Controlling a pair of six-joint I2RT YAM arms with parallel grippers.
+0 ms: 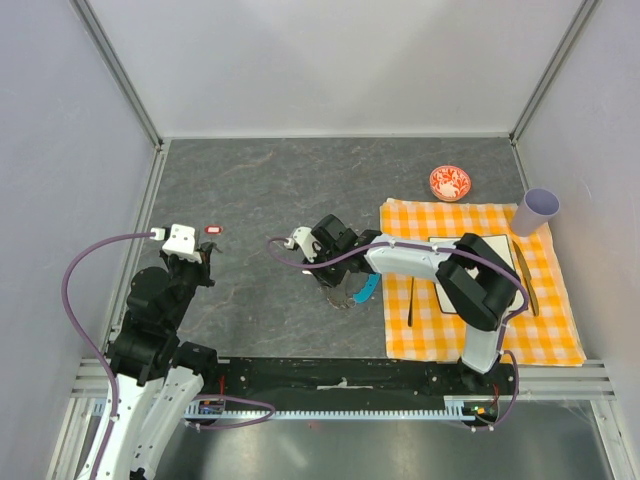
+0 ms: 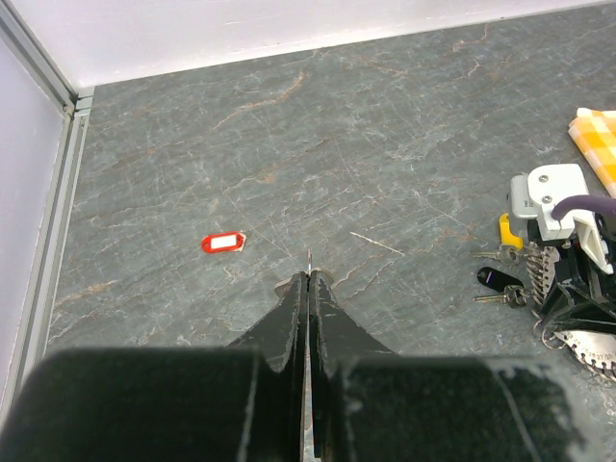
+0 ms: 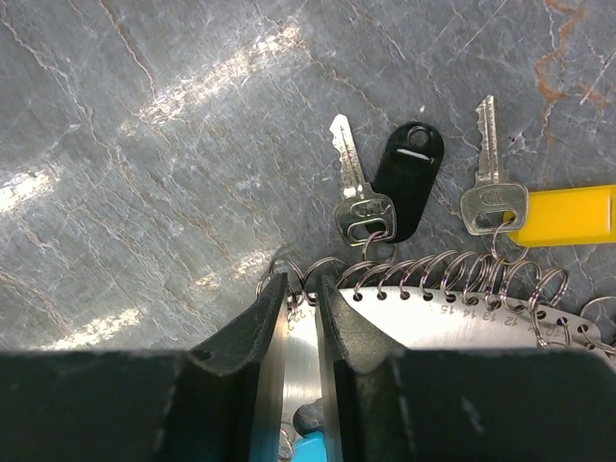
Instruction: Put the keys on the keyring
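Note:
The keyring (image 3: 462,318) is a flat metal plate with numbered holes and a row of split rings along its rim. Its cyan strap (image 1: 367,290) shows beside my right gripper (image 1: 336,288). Two keys hang on the rings: one (image 3: 356,192) with a black tag (image 3: 409,178), one (image 3: 489,183) with a yellow tag (image 3: 568,214). My right gripper (image 3: 303,284) straddles the plate's rim, with a narrow gap between its jaws. My left gripper (image 2: 309,277) is shut, hovering far left of the keyring; a thin metal sliver pokes from its tips.
A red-and-white tag (image 2: 222,243) lies just ahead-left of the left gripper. At the right, an orange checked cloth (image 1: 560,330) carries a fork (image 1: 411,300). Behind it stand a red-and-white bowl (image 1: 450,183) and a lavender cup (image 1: 540,210). Enclosure walls ring the table.

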